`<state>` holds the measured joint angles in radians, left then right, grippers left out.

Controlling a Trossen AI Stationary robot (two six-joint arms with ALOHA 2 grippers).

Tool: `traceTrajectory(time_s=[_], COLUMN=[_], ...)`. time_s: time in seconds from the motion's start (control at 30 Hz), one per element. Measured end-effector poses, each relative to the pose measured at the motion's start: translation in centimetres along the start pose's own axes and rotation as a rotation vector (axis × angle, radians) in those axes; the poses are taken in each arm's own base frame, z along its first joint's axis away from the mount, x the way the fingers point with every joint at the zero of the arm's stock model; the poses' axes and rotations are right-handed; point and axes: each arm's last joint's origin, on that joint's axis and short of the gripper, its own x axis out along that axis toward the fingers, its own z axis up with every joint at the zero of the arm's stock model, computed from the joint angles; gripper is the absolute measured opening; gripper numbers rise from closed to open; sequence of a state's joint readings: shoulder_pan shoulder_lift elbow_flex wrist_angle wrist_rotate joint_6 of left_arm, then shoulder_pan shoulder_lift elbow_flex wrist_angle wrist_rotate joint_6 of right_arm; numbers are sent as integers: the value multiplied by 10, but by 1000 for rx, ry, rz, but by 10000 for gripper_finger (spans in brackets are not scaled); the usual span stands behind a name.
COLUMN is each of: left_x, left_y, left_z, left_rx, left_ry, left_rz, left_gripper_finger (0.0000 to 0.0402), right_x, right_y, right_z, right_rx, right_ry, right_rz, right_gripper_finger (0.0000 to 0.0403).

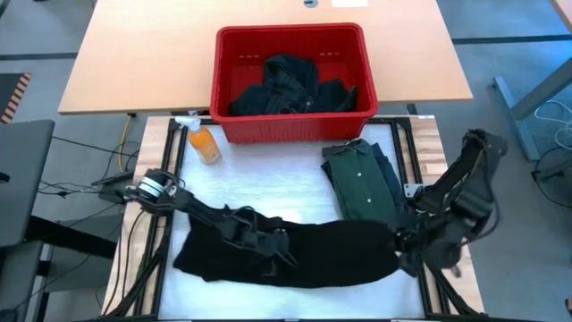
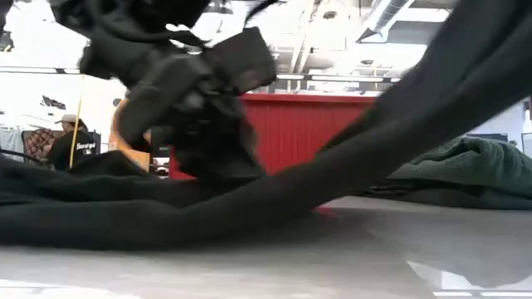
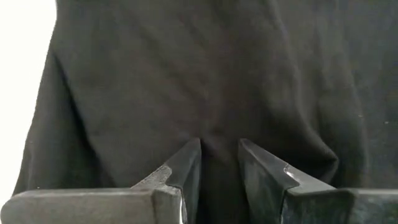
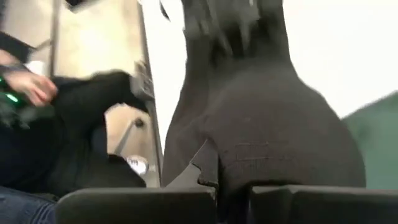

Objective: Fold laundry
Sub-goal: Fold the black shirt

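Note:
A long black garment (image 1: pixel 313 259) of the laundry lies across the near part of the white table top. Its right end rises to my right gripper (image 1: pixel 400 243), which is shut on it at the table's right side. My left gripper (image 1: pixel 282 254) reaches in from the left over the garment's middle. Its fingers (image 3: pixel 186 163) stand a narrow gap apart, pointing slantwise down at the black cloth (image 3: pixel 205 81). A folded dark green shirt (image 1: pixel 362 177) lies flat at the right. More dark laundry (image 1: pixel 290 88) sits in the red basket (image 1: pixel 234 54). My left gripper has its fingertips right at the garment's middle; I cannot tell whether they touch it. My right gripper pinches the garment's right end (image 4: pixel 249 163) between its two fingers, bunched in several layers. That end is lifted clear and slopes down (image 2: pixel 391 141) to the part lying on the table.
An orange bottle (image 1: pixel 205 144) stands at the far left by the basket. A wooden table (image 1: pixel 125 63) stands beyond. A person's hand (image 4: pixel 28 86) shows beside the table in the right wrist view, and a person (image 2: pixel 73 143) stands in the room behind.

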<state>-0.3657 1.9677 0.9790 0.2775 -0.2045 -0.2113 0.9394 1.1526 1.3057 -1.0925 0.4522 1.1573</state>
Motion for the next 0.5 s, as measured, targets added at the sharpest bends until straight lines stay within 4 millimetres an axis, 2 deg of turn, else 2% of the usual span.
traceTrajectory(time_s=[0.2,0.33,0.5], left_x=[39,66,97], left_y=[-7,-9,-9], left_z=[29,60,100], left_rx=[75,123,182], left_ry=[-65,-134,-186], left_rz=[-46,-70,-132], left_gripper_finger=[97,97,97], right_x=[-37,-45,-43], right_y=[6,3,0], right_z=[40,59,75], right_rx=[-146,-203,-269], right_ry=[-168,-230,-253], right_rz=[45,47,70], right_gripper_finger=[29,31,29])
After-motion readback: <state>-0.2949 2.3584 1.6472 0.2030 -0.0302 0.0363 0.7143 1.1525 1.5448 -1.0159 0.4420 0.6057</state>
